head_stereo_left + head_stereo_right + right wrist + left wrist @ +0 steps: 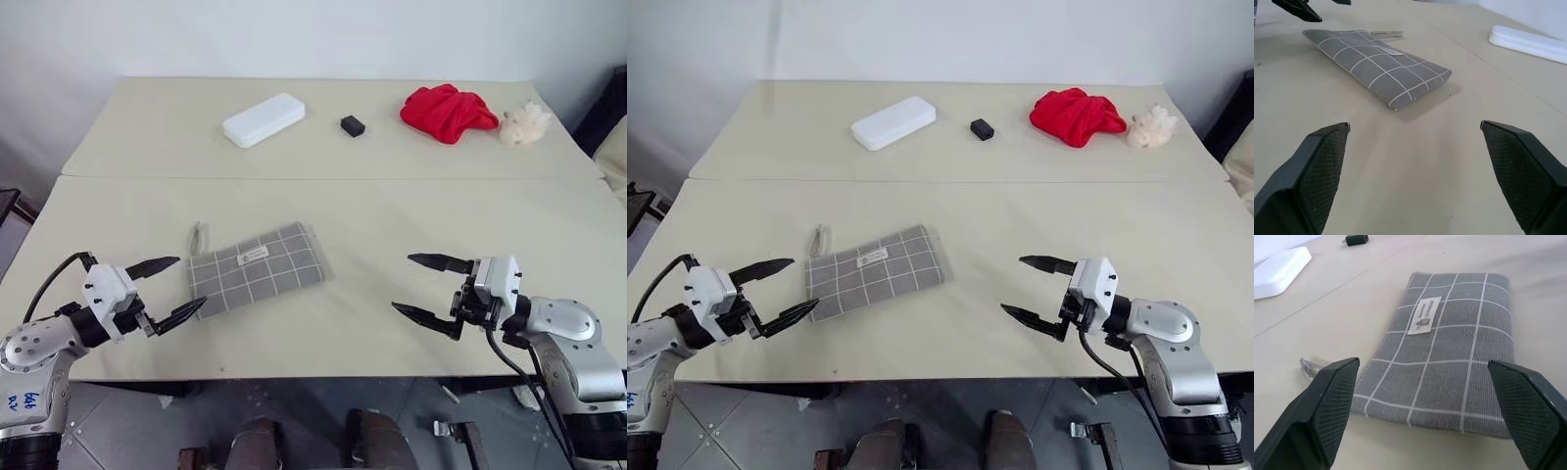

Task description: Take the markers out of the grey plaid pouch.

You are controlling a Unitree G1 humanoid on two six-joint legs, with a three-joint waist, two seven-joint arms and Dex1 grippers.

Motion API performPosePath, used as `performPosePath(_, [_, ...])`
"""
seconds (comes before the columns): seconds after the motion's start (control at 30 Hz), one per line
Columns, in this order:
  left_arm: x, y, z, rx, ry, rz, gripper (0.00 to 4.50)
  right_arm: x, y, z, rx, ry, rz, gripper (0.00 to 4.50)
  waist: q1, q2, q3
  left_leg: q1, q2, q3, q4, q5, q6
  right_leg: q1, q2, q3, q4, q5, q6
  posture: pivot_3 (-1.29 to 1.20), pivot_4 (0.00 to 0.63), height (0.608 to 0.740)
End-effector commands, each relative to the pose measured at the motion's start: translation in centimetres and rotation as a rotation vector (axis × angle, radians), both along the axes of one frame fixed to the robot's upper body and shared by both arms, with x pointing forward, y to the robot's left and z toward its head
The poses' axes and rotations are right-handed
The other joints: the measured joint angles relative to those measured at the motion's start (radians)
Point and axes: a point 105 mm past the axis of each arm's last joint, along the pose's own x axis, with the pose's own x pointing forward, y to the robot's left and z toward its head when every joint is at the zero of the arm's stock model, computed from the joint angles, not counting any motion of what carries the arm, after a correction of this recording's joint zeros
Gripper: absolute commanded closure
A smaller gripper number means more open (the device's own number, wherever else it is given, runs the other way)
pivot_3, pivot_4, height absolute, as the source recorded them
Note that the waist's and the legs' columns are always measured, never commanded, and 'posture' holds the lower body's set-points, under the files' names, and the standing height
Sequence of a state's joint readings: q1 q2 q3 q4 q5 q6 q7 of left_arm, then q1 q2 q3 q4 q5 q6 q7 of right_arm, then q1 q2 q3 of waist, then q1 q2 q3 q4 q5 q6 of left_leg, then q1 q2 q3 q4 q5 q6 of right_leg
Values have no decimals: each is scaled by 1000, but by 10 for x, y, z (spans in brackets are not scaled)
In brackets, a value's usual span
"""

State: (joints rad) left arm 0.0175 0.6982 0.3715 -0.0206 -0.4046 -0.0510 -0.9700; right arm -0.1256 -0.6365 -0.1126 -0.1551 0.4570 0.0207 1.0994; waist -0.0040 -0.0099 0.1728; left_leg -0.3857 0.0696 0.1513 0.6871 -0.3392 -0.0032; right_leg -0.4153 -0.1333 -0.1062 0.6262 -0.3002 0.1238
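A grey plaid pouch [258, 268] lies flat on a pale beige table [372, 220], left of centre in the head camera's frame. The fabric is mid-grey, crossed by thin white grid lines, with a small white label [1425, 316] stitched near the middle of its upper face. A thin zipper pull [198, 236] trails from its upper left corner. The pouch's long axis runs from lower left to upper right of the frame, tilted slightly off the table's front edge, the zipper-pull end pointing toward the left.

The left gripper [165, 291] hovers just beside the pouch's lower left end, its two black fingers spread wide and holding nothing. The right gripper [428, 288] hangs well apart at lower right, fingers likewise spread and empty.

Across the far half of the table sit a white hard case [264, 119], a small black object [353, 125], a red cloth [447, 111] and a cream fluffy item [525, 123].
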Motion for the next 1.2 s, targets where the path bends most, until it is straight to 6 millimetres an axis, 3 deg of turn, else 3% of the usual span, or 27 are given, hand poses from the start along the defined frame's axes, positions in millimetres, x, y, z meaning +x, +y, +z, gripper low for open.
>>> performPosePath(0.03, [-2,0,2,-5,49,-1,25,0,2,8,3,-45,11,0,0,0,0,0,0,0,0,0,0,0,0,0,0,0,0,0,150,740])
performPosePath(0.13, [-10,-5,14,-203,142,-63,25,-1,5,9,0,-47,24,0,0,0,0,0,0,0,0,0,0,0,0,0,0,0,0,0,150,740])
performPosePath(0.23, [-18,2,13,-288,282,-77,25,-1,14,16,22,-53,48,0,0,0,0,0,1,-1,0,0,0,0,0,0,0,0,0,0,150,740])
performPosePath(0.43, [-20,40,19,-485,577,29,25,0,50,42,34,-78,166,0,-4,0,0,0,2,-1,0,0,-1,0,1,0,0,0,0,0,150,740])
performPosePath(0.63, [-12,65,8,-516,786,184,0,1,83,50,-20,-110,251,1963,0,0,0,0,1,0,-1,0,-1,-1,2,0,1,-1,-1,0,150,740])
performPosePath(0.87, [5,52,0,-607,902,181,0,26,107,38,-139,-118,204,4396,-3,-1,0,-1,1,1,-1,0,-2,-3,2,0,2,-1,-1,0,150,740])
performPosePath(1.07, [34,38,-9,-668,972,257,0,53,118,22,-219,-78,97,4491,-7,-1,0,-2,1,2,-1,1,-3,-4,2,0,3,-1,-1,0,150,740])
performPosePath(1.2, [40,21,-14,-647,1044,245,0,62,126,17,-227,-72,73,4491,-12,-1,0,-1,0,2,0,2,-3,-4,1,0,4,-1,-1,0,150,740])
